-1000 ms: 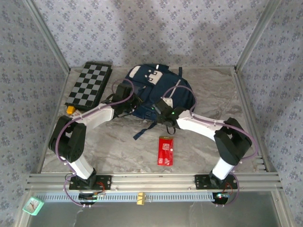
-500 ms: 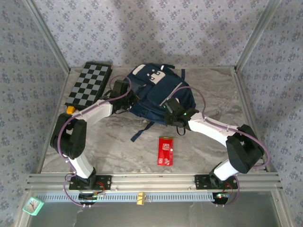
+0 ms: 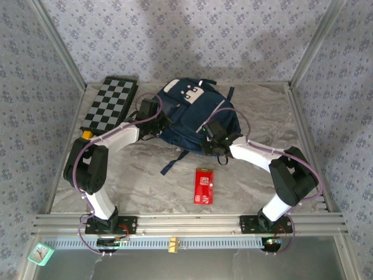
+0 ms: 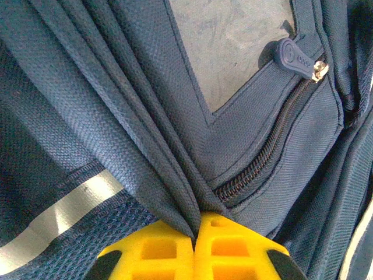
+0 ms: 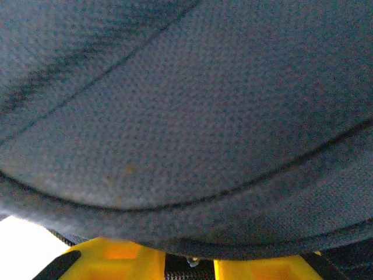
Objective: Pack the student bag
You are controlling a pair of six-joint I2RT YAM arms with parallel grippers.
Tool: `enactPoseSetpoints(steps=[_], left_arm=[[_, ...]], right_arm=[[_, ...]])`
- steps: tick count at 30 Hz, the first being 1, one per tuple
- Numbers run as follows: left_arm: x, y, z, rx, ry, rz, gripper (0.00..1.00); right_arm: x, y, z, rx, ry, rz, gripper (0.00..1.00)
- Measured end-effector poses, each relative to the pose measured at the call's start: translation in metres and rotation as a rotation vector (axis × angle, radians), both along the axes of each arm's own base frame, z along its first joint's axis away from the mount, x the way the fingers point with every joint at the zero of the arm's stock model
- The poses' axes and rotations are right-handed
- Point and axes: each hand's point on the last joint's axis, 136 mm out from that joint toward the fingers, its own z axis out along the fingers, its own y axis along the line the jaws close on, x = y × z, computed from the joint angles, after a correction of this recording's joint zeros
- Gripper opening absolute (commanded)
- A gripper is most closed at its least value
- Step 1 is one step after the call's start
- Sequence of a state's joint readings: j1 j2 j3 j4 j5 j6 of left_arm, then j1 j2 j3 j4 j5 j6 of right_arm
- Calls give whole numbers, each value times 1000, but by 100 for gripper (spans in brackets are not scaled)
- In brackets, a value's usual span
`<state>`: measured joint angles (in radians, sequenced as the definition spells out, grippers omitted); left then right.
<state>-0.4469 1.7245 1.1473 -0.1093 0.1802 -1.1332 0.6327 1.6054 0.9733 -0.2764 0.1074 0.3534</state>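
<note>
Nearest you, a red packet [image 3: 203,186] lies flat on the marbled surface [image 3: 134,181]. Beyond it, your right pincer [image 5: 189,261] meets the student bag [image 3: 186,114] at mid-surface, jaws slightly parted. Your left pincer [image 4: 195,236] clamps the bag's navy fabric folds. A chessboard [image 3: 111,104] lies far left.

Lying flat at the far left of the marble-patterned table [image 3: 262,111]: black-and-white chessboard [image 3: 111,105], long side running toward the back. Sitting just off its near corner: small orange-yellow item [image 3: 87,135], too small for identifying. Resting flat near the table's front centre, well apart from the board: red rectangular packet [image 3: 203,186], pale print showing on top. Enclosing sides and back: flower-patterned wall panels [image 3: 175,35]. Running along the front: aluminium rails [image 3: 186,220]; small yellow piece [image 3: 173,245] sitting just below them, teal clock [image 3: 41,253] lying at the lower left.
</note>
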Motion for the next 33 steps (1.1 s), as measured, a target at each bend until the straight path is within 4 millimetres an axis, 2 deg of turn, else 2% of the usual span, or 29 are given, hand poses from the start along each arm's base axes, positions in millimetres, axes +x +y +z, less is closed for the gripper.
enactPoseSetpoints(steps=[5,11,17,20,23,26,29,31,33], left_arm=[[0,0,0,2,-2,-7,0],[4,-1,8,-3,-15,-33,0],[13,2,17,-13,-6,-81,0],[30,3,16,-7,1,-111,0],[50,4,11,-6,-9,-126,0],[65,2,7,-15,-22,-154,10],[71,0,8,-6,-48,-185,31],[67,0,11,-4,-79,-201,39],[49,5,10,-12,-82,-199,42]], right_arm=[[0,-4,2,-2,-20,-1,11],[1,-17,35,-18,-118,-22,4],[-9,-33,63,-59,-181,-14,3],[-24,-20,66,-58,-176,45,1],[-39,7,65,-24,-145,118,0],[-42,34,63,25,-103,148,0],[-37,48,60,39,-79,139,0],[-35,50,59,43,-73,124,0],[-35,48,58,44,-65,104,0]])
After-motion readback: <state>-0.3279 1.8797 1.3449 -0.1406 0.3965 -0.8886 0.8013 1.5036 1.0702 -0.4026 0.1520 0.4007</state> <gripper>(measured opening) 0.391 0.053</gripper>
